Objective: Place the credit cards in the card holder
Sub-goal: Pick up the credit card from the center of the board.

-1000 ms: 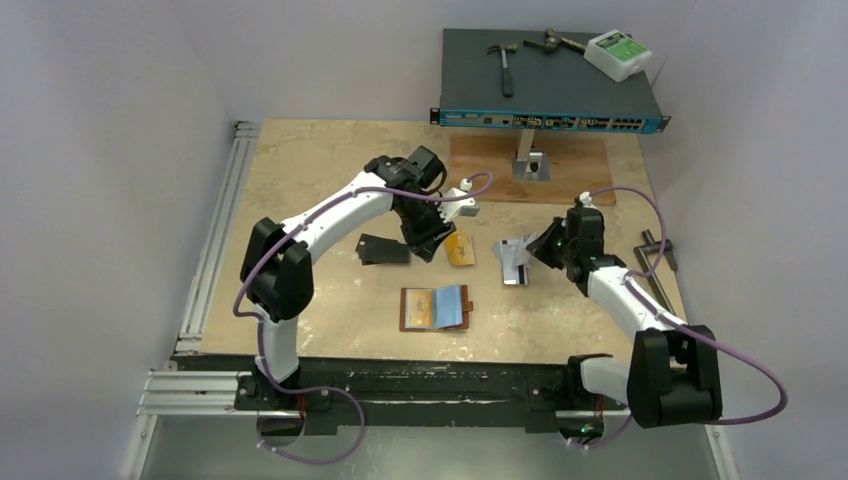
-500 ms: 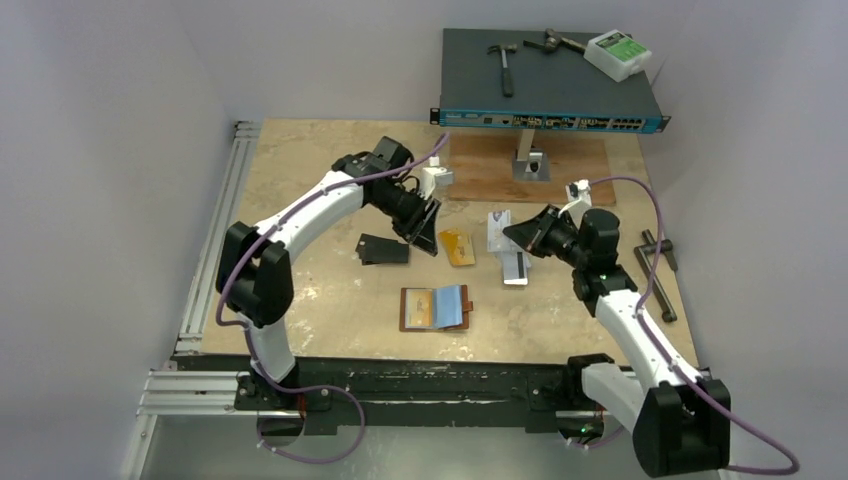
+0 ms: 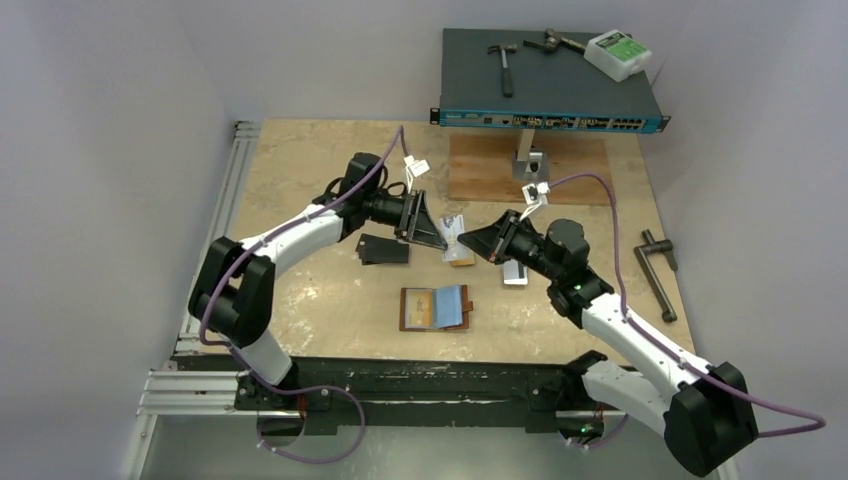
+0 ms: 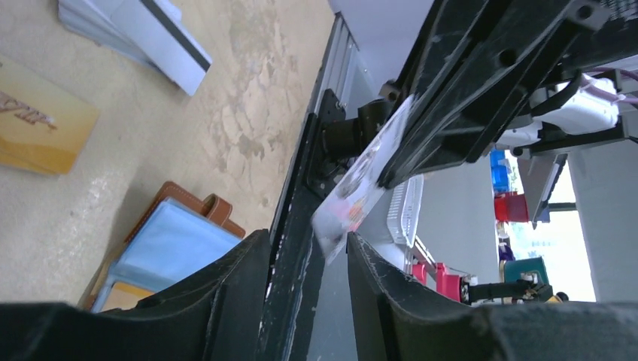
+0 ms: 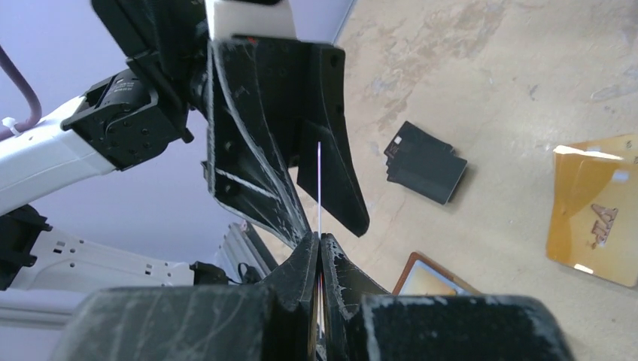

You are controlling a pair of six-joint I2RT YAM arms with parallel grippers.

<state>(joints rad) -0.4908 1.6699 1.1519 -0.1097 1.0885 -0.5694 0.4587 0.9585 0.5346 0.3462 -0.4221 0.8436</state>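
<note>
My right gripper [image 3: 466,238] is shut on a silvery white credit card [image 3: 453,226] and holds it in the air, edge-on in the right wrist view [image 5: 319,188]. My left gripper [image 3: 438,232] is open, its fingers to either side of that card's free end [image 4: 361,188] without clamping it. The brown card holder [image 3: 435,308] lies open on the table, light blue inside, also in the left wrist view [image 4: 173,241]. Black cards [image 3: 383,249] lie left of the grippers. A gold-orange card [image 3: 461,259] lies under them. Another silvery card [image 3: 515,272] lies to the right.
A network switch [image 3: 550,80] on a stand at the back carries hammers and a white box. A wooden board [image 3: 480,170] lies under it. A metal crank [image 3: 657,258] lies at the right edge. An aluminium rail [image 3: 215,240] runs along the left.
Both arms swung toward each other. My right gripper carried the silvery card left from the silvery pile, up between the left gripper's open fingers. The left gripper turned to face right.
</note>
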